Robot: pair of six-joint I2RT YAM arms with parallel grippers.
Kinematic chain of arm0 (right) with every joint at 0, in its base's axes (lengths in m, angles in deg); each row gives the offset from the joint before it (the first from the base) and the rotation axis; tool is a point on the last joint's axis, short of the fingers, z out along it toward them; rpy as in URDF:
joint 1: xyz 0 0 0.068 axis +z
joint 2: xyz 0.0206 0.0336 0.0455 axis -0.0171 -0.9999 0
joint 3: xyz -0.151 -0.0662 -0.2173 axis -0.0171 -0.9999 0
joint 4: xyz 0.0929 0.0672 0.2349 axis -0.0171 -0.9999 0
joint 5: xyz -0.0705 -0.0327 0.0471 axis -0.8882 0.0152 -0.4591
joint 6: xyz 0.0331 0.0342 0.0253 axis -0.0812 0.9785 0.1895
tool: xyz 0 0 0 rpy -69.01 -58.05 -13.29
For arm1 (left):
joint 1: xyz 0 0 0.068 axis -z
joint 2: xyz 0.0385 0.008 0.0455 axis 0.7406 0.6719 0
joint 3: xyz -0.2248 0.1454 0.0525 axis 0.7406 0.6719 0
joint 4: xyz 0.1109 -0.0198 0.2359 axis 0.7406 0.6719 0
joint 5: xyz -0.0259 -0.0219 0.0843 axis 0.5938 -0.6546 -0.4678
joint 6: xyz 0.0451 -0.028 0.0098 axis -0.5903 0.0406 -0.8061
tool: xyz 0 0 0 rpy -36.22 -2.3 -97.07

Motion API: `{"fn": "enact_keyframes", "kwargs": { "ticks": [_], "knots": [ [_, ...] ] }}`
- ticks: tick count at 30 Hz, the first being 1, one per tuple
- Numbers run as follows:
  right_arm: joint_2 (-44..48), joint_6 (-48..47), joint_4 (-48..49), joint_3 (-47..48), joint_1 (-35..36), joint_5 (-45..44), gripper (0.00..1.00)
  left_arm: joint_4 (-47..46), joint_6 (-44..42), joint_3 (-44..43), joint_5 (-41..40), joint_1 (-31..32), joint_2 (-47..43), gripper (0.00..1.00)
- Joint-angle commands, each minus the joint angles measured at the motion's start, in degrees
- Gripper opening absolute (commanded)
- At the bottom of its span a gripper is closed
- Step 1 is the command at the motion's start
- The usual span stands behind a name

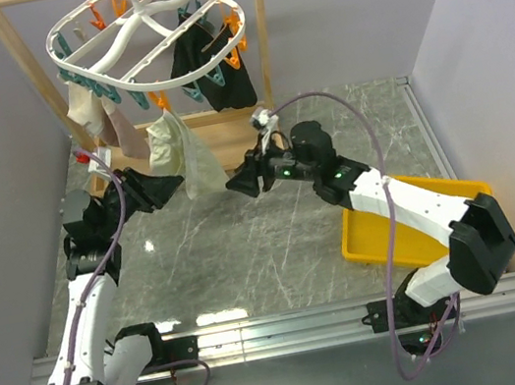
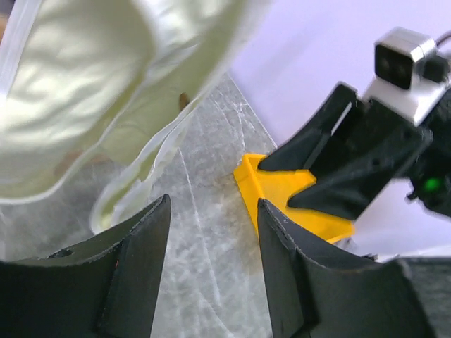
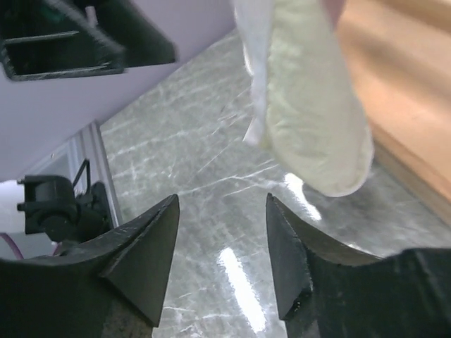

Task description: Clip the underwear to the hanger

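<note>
The pale cream underwear (image 1: 180, 151) hangs from an orange clip (image 1: 158, 100) on the front edge of the white hanger (image 1: 147, 32). It dangles above the table, filling the upper left of the left wrist view (image 2: 106, 77) and the upper middle of the right wrist view (image 3: 310, 105). My left gripper (image 1: 179, 183) is open and empty, just left of the hanging underwear. My right gripper (image 1: 232, 186) is open and empty, just right of it. Neither touches the fabric.
A black garment (image 1: 215, 65) and a beige-pink cloth (image 1: 89, 112) hang from other clips. The wooden rack (image 1: 226, 128) stands behind the hanger. A yellow tray (image 1: 413, 225) lies on the marble table at the right, also seen in the left wrist view (image 2: 282, 190).
</note>
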Motion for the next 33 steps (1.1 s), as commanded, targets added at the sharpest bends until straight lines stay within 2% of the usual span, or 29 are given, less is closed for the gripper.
{"fn": "enact_keyframes", "kwargs": {
  "ticks": [1, 5, 10, 14, 15, 18, 19, 22, 27, 33],
  "knots": [
    [5.41, 1.36, 3.34, -1.31, -2.69, -0.63, 0.61, -0.54, -8.56, -4.61, 3.67, -0.11, -2.68, 0.58],
    [7.62, 1.19, 3.78, -0.61, -5.68, -1.77, 0.63, -0.27, -14.72, -7.51, 3.16, 1.73, -3.30, 0.59],
    [6.14, 1.72, 4.31, 5.01, -11.04, -1.34, 0.61, -1.66, -26.15, -10.59, -3.43, 11.30, -2.25, 0.59],
    [3.76, 1.72, 4.66, 9.58, -14.03, -1.16, 0.59, -5.88, -32.83, -11.38, -12.12, 22.01, 0.04, 0.59],
    [3.32, 1.98, 4.92, 11.15, -14.65, -1.42, 0.59, -6.68, -35.71, -11.65, -17.45, 23.95, 0.83, 0.59],
    [1.65, 2.33, 5.54, 13.88, -16.50, -2.12, 0.58, -11.24, -40.12, -12.96, -26.09, 31.51, 4.25, 0.57],
    [0.86, 2.77, 5.71, 14.50, -17.63, -2.21, 0.58, -12.73, -43.96, -13.92, -32.12, 35.27, 6.61, 0.56],
    [-0.37, 3.65, 5.71, 16.96, -19.04, -2.57, 0.58, -18.45, -46.02, -15.34, -38.67, 39.43, 11.18, 0.56],
    [-0.73, 3.82, 5.89, 18.38, -21.68, -2.83, 0.58, -29.25, -45.07, -16.39, -41.85, 40.94, 18.39, 0.59],
    [-0.90, 3.91, 5.89, 18.64, -23.62, -2.04, 0.59, -37.60, -43.21, -19.38, -50.90, 40.76, 27.09, 0.62]
  ]
}}
